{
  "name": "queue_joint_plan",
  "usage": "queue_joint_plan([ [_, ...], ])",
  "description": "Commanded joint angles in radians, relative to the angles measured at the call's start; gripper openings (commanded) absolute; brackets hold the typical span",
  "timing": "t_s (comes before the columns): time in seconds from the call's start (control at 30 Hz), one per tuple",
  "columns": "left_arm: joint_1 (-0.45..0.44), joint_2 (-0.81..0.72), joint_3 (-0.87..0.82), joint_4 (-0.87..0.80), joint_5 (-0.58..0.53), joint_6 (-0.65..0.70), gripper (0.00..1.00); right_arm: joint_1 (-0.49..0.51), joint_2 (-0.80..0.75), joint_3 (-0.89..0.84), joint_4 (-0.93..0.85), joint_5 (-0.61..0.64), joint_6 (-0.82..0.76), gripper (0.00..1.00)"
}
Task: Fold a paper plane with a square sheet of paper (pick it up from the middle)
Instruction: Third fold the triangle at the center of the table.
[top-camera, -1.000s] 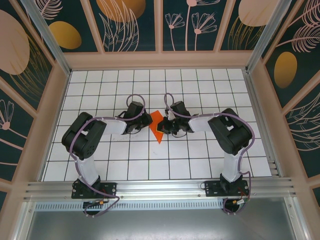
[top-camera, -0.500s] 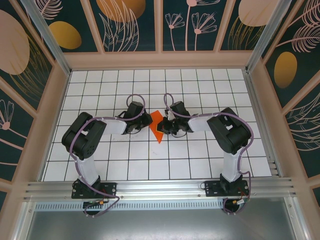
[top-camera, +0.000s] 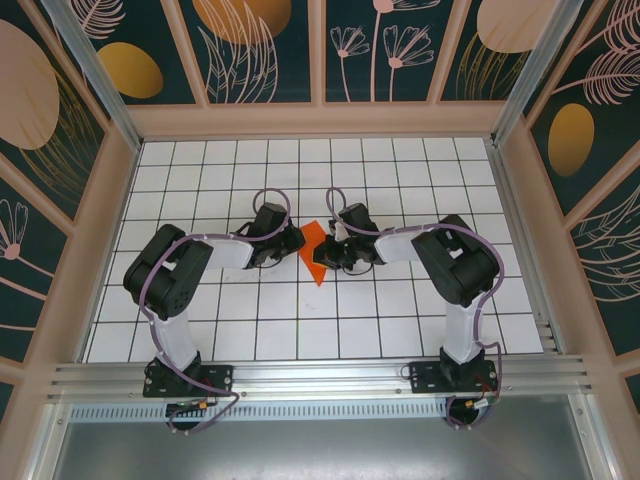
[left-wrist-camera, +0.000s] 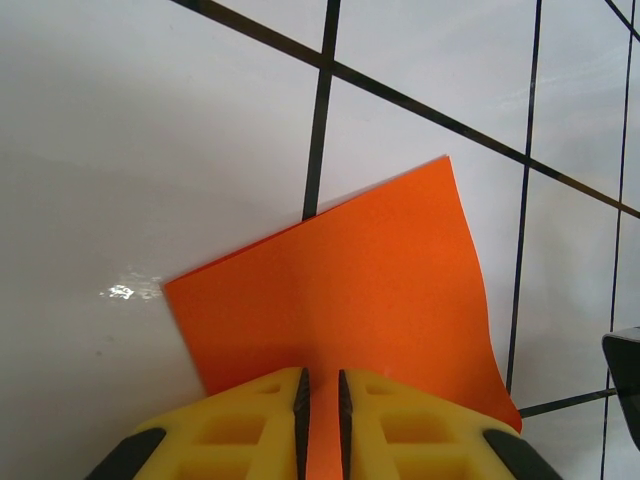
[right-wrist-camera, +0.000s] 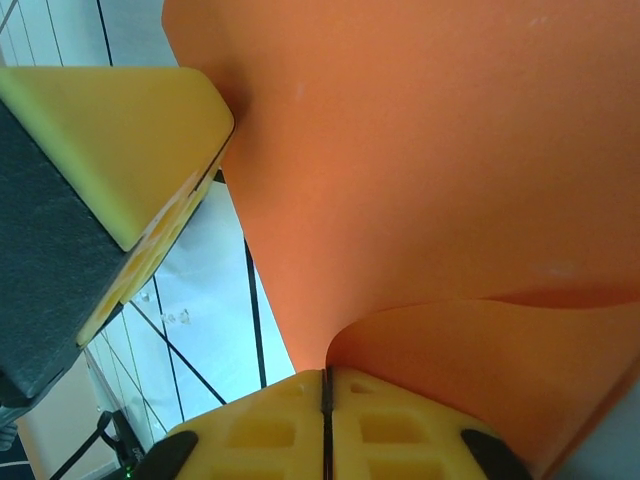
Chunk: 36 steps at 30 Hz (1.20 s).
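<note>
Left wrist view: the left gripper (left-wrist-camera: 320, 378) has its yellow fingers (left-wrist-camera: 250, 410) almost together, slightly apart over the orange paper (left-wrist-camera: 360, 290). The paper is folded and lies low over the white gridded worktop (left-wrist-camera: 150, 150). From the right wrist, the right gripper (right-wrist-camera: 325, 378) has its fingers pressed together on a curled flap of the same paper (the line between them is very thin, so I judge a pinch, not an empty closing). Seen from above, the paper sits in the middle of the worktop, between the two grippers, with its point toward the arm bases.

Risks, as I judge them: only the right arm holds the thin sheet, so if it pulls while the other grips, the paper may tear or slip out. The curled flap may spring back if it is released before the crease is pressed, and then the fold comes crooked. One left finger stands very close to the right gripper, and a small wrong move could make them collide.
</note>
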Motion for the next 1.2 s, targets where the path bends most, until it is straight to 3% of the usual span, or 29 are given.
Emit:
queue_joint_plan([
  [0.0,-0.002,-0.043,0.022,-0.063,-0.001,0.006,0.21,0.008,0.02,0.017,-0.025,0.018,-0.02,0.16],
  [0.33,0.004,-0.108,0.013,-0.101,-0.044,-0.025,0.26,0.007,0.024,0.011,-0.03,0.021,-0.018,0.3],
  [0.57,0.006,-0.125,-0.01,-0.072,-0.012,-0.04,0.26,0.006,0.017,0.004,-0.027,0.024,-0.019,0.33],
  [0.63,0.006,-0.125,-0.019,-0.054,0.009,-0.042,0.24,0.005,0.016,0.0,-0.028,0.025,-0.02,0.31],
  [0.87,0.002,-0.128,-0.047,0.004,0.091,-0.047,0.13,0.007,0.023,0.005,-0.045,0.031,-0.027,0.04],
  [1.07,-0.012,-0.119,-0.075,0.042,0.148,-0.065,0.0,0.006,0.034,0.015,-0.072,0.037,-0.036,0.0],
  [1.17,-0.018,-0.112,-0.092,0.065,0.171,-0.08,0.0,0.005,0.04,0.02,-0.081,0.038,-0.037,0.0],
])
